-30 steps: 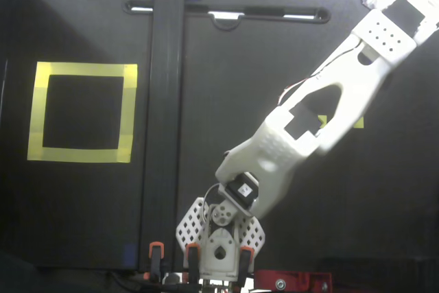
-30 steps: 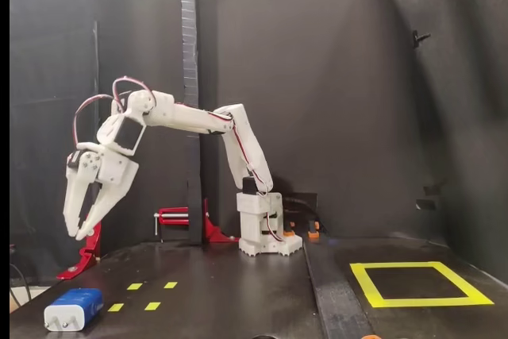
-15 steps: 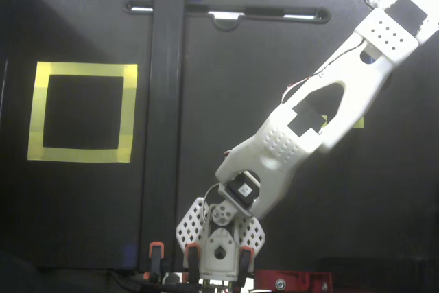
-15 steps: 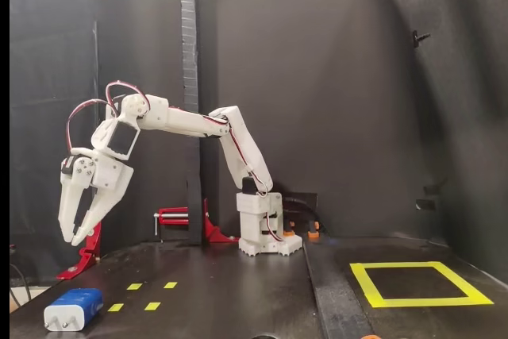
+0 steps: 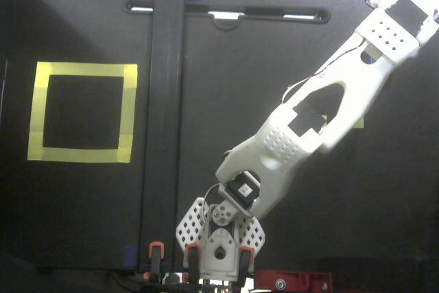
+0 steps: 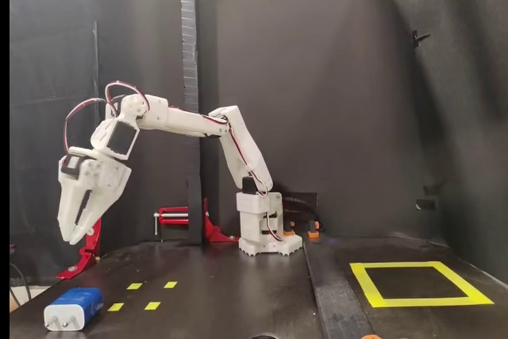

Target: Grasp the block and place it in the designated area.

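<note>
The dark blue block [image 6: 73,309] with two pale prongs lies on the black table at the front left of a fixed view; it does not show in the top-down fixed view. My gripper [image 6: 73,237] hangs fingers-down almost straight above it, a good block's height or more clear of it. The jaws are together or nearly so and hold nothing. In the top-down fixed view the white arm [image 5: 309,128] reaches to the upper right and the gripper is at the edge of the frame. The designated area, a large yellow tape square, lies far right [image 6: 418,302] and at the left of the top-down view [image 5: 82,71].
Four small yellow tape squares [image 6: 152,305] lie just right of the block. The arm's base [image 6: 266,232] stands at the table's back edge. Red clamps [image 6: 184,216] and a tall black post [image 6: 188,77] stand behind. A raised black strip [image 5: 168,101] divides the table.
</note>
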Tool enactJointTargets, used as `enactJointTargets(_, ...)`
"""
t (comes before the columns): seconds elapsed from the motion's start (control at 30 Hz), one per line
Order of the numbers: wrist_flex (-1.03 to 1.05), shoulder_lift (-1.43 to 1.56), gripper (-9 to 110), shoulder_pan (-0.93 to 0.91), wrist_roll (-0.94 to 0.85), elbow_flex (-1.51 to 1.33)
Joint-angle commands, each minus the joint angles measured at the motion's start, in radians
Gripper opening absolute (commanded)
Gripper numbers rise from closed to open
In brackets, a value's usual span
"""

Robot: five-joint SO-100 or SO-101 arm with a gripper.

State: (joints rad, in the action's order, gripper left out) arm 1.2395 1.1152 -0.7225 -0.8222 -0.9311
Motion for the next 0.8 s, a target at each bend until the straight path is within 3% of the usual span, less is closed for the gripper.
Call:
enactJointTargets(0.0,0.020,0.009,0,0.009,-0.275,0.048)
enactJointTargets(0.1,0.049,0.011,0,0.006,-0.549,0.048)
enactJointTargets(0.6,0.051,0.012,0,0.011,-1.407,0.046)
enactJointTargets(0.77,-0.006,0.012,0,0.017,-1.442,0.046)
